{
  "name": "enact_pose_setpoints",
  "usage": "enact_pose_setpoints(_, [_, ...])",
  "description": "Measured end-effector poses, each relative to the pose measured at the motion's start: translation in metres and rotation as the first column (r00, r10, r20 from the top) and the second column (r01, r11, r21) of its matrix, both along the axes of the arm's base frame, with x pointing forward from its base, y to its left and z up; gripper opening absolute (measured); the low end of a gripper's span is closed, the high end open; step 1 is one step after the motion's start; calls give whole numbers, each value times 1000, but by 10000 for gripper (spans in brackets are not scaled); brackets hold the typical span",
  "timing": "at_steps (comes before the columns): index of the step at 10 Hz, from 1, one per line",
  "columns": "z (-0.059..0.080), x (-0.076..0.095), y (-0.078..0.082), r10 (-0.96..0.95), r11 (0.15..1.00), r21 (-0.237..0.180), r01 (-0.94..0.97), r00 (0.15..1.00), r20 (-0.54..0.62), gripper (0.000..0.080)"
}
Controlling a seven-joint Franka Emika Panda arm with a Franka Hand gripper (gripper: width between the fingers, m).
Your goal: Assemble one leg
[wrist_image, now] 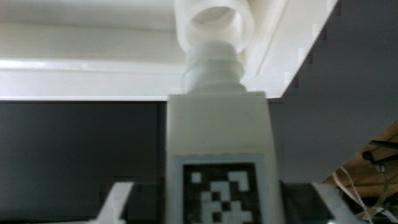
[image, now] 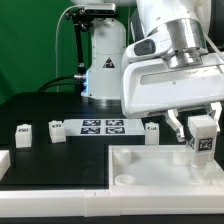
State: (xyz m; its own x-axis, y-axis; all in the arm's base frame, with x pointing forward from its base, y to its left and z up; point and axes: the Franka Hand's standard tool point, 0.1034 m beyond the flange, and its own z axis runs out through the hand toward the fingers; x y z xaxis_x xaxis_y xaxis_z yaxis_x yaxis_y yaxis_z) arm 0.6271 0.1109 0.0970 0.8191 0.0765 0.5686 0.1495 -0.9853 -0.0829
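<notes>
Insertion step: gripper (image: 203, 132) clamped on leg (image: 203, 135), hanging above the panel (image: 140, 168). Next: line tip up with corner socket (wrist_image: 217, 17) (just ahead), lower.

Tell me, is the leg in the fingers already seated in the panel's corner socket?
No. In the wrist view the leg sits between the fingers, its tip short of the socket.

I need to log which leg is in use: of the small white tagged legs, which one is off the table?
The leg held in the end effector at the exterior view's right, above the white panel; the other legs rest on the black table.
</notes>
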Motion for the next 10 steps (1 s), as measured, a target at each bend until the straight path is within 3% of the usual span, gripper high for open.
enact_pose_setpoints(7, [-23, -6, 2, 0, 1000, 3, 0, 1000, -22, 291])
enact_pose_setpoints(10, [-25, -5, 1, -10, 1000, 4, 10, 1000, 12, 291])
